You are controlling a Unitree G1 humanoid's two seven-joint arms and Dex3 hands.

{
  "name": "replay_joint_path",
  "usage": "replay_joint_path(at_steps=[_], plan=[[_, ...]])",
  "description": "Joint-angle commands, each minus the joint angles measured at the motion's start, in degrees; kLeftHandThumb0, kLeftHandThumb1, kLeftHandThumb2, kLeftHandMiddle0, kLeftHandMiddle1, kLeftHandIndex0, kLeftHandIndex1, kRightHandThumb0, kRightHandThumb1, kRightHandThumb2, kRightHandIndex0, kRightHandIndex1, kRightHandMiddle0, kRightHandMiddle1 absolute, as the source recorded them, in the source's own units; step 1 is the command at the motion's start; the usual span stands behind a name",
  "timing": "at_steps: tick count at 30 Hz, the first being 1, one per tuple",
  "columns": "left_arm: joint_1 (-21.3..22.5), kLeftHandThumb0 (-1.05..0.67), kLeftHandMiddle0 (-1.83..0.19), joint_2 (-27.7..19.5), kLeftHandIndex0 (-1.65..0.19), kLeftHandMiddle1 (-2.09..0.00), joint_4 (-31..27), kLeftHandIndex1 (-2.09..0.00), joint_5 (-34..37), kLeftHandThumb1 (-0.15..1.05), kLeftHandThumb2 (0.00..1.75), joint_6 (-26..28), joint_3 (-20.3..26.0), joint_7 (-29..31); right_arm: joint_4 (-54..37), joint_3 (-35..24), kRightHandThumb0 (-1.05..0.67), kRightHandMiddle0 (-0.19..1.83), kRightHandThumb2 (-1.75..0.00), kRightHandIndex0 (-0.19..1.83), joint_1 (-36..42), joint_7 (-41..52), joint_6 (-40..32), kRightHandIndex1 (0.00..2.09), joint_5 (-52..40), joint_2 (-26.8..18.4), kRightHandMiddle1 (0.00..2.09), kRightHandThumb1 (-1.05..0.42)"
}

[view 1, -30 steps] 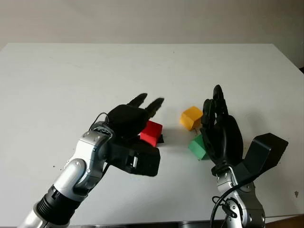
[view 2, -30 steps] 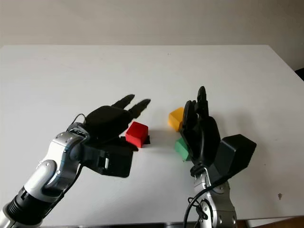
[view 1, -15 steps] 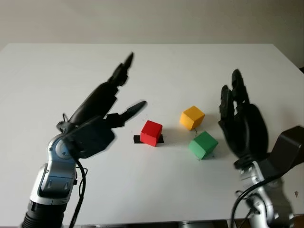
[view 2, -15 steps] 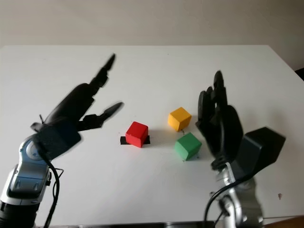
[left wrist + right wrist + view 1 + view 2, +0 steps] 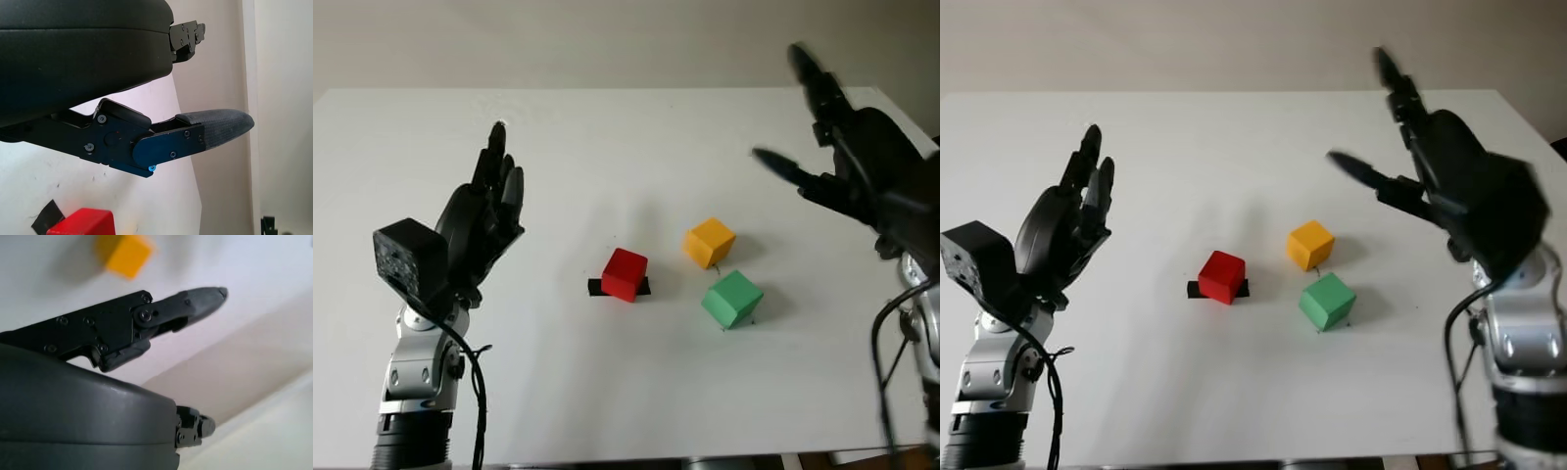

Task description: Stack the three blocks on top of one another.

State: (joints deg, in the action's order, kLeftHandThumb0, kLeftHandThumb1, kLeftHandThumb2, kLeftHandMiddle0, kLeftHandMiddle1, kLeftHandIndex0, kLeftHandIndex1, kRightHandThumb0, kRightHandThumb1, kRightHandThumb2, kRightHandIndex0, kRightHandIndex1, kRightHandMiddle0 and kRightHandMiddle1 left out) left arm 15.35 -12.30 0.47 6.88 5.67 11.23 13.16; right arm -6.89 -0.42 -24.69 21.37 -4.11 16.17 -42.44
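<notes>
Three cubes lie apart near the middle of the white table [image 5: 607,147]. The red block [image 5: 626,273] sits on a short strip of black tape [image 5: 595,287]. To its right stands the yellow block [image 5: 710,242], and the green block [image 5: 732,299] lies in front of the yellow one. My left hand [image 5: 489,201] is raised above the table at the left, well clear of the red block, open and holding nothing. My right hand [image 5: 832,127] is lifted high at the right, above and behind the yellow and green blocks, also open. The red block [image 5: 83,223] and yellow block [image 5: 128,254] show in the wrist views.
A pale wall [image 5: 607,39] runs behind the table's far edge. The table's right edge [image 5: 911,122] passes close by my right hand. Bare tabletop surrounds the three cubes on all sides.
Both hands pulled away from the blocks: the left swung out to the left and rose, the right lifted up and back to the right. The blocks stayed put.
</notes>
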Motion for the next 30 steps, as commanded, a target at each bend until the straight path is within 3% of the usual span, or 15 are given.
replay_joint_path(at_steps=[1,10,18,30], plan=[[1.22,-0.79,0.19,-0.46,0.19,-0.05,0.80,-0.01,0.40,1.05,0.63,-0.86,0.34,-0.54,3.12,2.60,-0.63,0.25,-0.02,0.07,-2.78,0.34,5.32,0.14,4.04,-2.89,0.27,-0.86],[2.07,-0.80,0.19,-0.54,0.19,-0.01,2.48,0.00,0.26,1.05,0.64,-2.65,-0.16,-1.70,12.95,10.47,-0.52,0.46,-0.05,0.16,-9.99,3.97,19.39,0.10,16.08,-6.60,0.24,-0.81],[1.54,-0.77,0.19,-1.00,0.19,-0.02,1.92,0.00,-0.06,1.05,0.64,-2.39,-0.68,-1.92,17.18,13.46,-0.53,0.53,-0.05,0.18,-12.18,3.56,23.72,0.08,22.10,-6.01,0.18,-0.82],[1.43,-0.74,0.19,-0.50,0.19,-0.05,1.95,-0.02,-0.27,1.05,0.63,-3.30,-1.73,-2.65,24.49,15.88,-0.54,0.53,-0.06,0.17,-12.81,0.38,28.87,0.06,23.75,-4.13,0.11,-0.84]])
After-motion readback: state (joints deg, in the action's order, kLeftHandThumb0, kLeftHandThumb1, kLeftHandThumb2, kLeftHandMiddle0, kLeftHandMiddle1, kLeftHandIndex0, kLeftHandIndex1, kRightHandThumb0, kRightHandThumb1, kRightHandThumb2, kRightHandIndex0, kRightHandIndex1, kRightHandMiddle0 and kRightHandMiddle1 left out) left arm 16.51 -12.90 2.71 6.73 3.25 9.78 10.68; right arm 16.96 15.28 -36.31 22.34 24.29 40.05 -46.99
